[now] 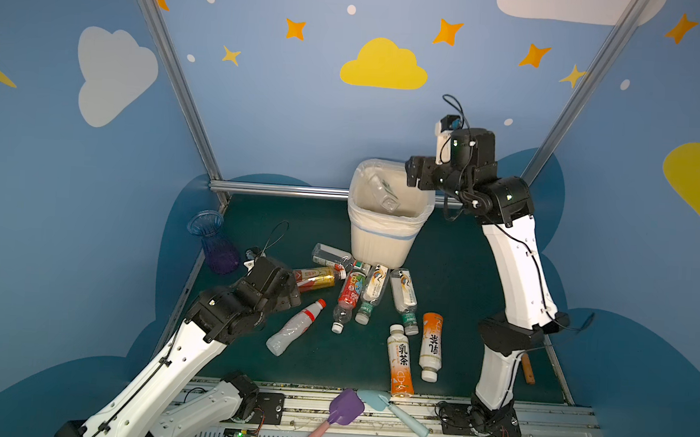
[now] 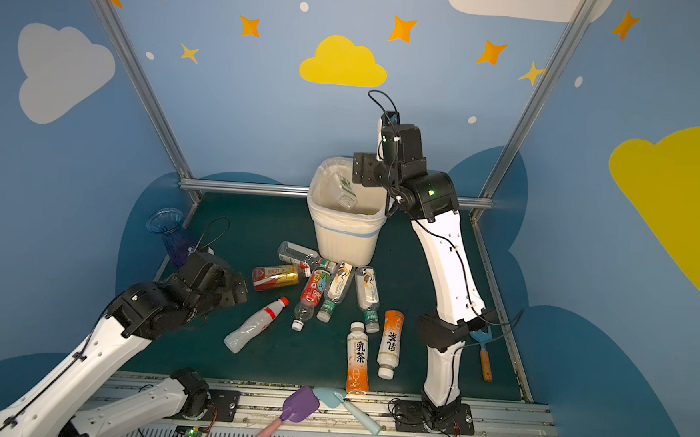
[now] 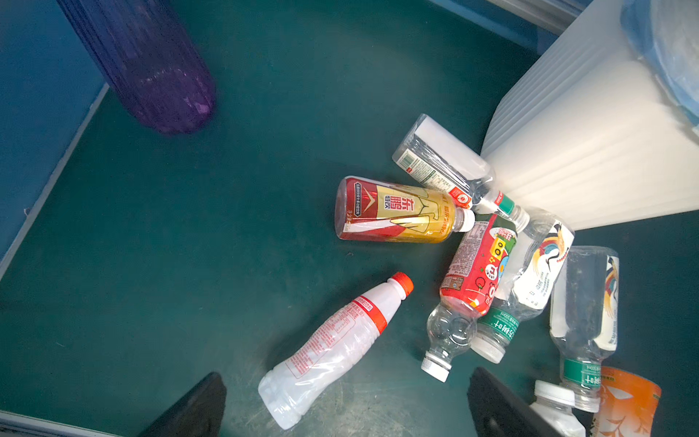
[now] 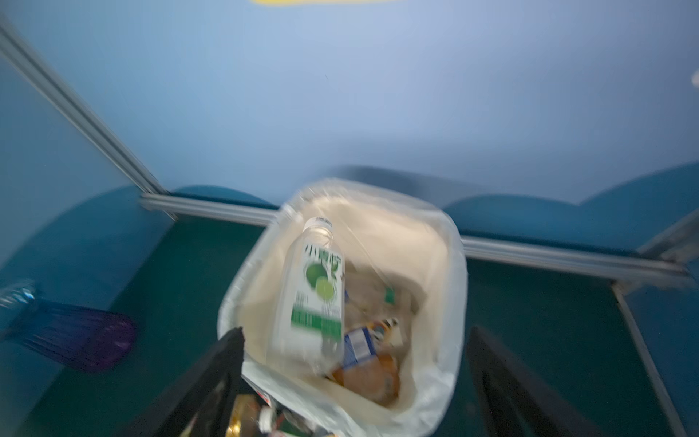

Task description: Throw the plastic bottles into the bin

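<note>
My right gripper (image 1: 410, 174) (image 4: 355, 378) hangs open over the bin (image 1: 380, 246) (image 4: 454, 302), which stands at the back of the green table. A clear plastic bottle with a green label (image 1: 383, 192) (image 4: 314, 295) is loose in the bin's mouth, blurred, above other bottles inside. Several plastic bottles lie in front of the bin, among them a red-gold one (image 1: 315, 277) (image 3: 397, 212) and a white one with a red cap (image 1: 295, 328) (image 3: 333, 348). My left gripper (image 1: 291, 293) (image 3: 344, 408) is open just above the white bottle's base and holds nothing.
A blue-purple ribbed vase (image 1: 213, 240) stands at the table's far left edge. Purple (image 1: 345, 408) and light-blue (image 1: 387, 405) toy shovels lie on the front rail. A small blue tool with a wooden handle (image 2: 482, 352) lies behind the right arm.
</note>
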Controlling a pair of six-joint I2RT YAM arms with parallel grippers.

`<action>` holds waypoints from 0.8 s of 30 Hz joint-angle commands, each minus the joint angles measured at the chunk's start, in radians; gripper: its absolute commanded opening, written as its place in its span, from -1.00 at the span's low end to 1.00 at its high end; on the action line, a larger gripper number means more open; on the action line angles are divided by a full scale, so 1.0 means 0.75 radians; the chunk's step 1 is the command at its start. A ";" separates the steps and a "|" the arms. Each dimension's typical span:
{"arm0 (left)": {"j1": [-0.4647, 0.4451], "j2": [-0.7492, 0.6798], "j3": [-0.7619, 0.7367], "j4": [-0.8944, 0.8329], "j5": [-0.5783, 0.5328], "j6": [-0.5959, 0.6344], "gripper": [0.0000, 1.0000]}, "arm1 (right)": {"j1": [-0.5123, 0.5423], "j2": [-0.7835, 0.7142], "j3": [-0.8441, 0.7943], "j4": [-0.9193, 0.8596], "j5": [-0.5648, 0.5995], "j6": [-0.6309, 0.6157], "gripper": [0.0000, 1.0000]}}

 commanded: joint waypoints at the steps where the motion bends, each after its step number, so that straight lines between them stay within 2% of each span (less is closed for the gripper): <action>1: 0.005 -0.018 -0.038 0.010 0.051 -0.004 1.00 | -0.070 -0.387 -0.527 0.179 -0.065 0.081 0.85; 4: 0.004 0.013 -0.048 0.038 0.093 0.024 0.96 | -0.171 -0.650 -0.908 0.253 -0.194 0.166 0.84; 8: 0.006 0.111 -0.021 0.067 0.161 0.084 0.77 | -0.254 -0.836 -1.164 0.118 -0.260 0.182 0.83; 12: 0.002 0.210 0.028 0.073 0.189 0.121 0.71 | -0.302 -0.994 -1.392 0.019 -0.324 0.190 0.83; 17: 0.011 0.316 0.106 0.086 0.204 0.217 0.68 | -0.312 -1.108 -1.593 -0.033 -0.408 0.230 0.82; 24: 0.029 0.542 0.280 0.109 0.239 0.530 0.64 | -0.313 -1.177 -1.721 0.004 -0.583 0.273 0.80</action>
